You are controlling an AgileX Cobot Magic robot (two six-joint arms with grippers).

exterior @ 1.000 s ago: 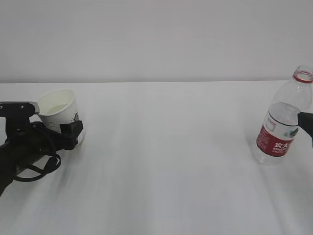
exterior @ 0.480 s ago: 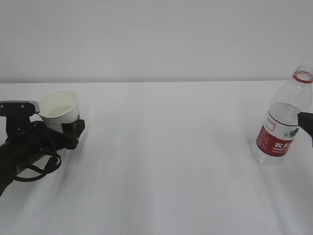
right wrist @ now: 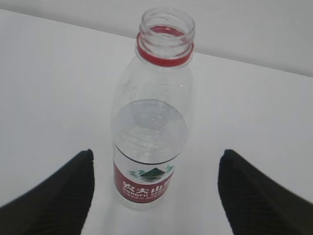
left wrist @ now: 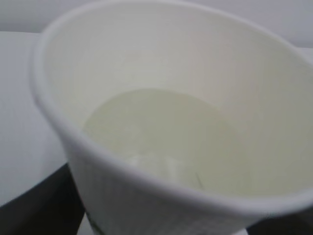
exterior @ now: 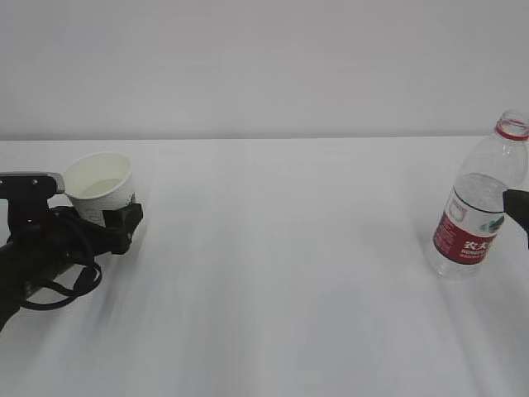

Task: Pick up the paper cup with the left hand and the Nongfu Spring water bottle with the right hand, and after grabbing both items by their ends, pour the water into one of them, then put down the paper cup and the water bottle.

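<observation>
**Cup at my left, bottle at my right**

My left hand (exterior: 107, 222) lies low at the table's (exterior: 281, 273) left edge, its fingers spread around the base of the paper cup (exterior: 100, 188); whether they touch it I cannot tell. The cup stands upright with a pale pool of water (left wrist: 156, 137) inside. Far right, the uncapped Nongfu Spring water bottle (exterior: 479, 203) stands between the 2 wide-spread fingers (right wrist: 54, 200) of my right hand (right wrist: 156, 196), untouched.
</observation>
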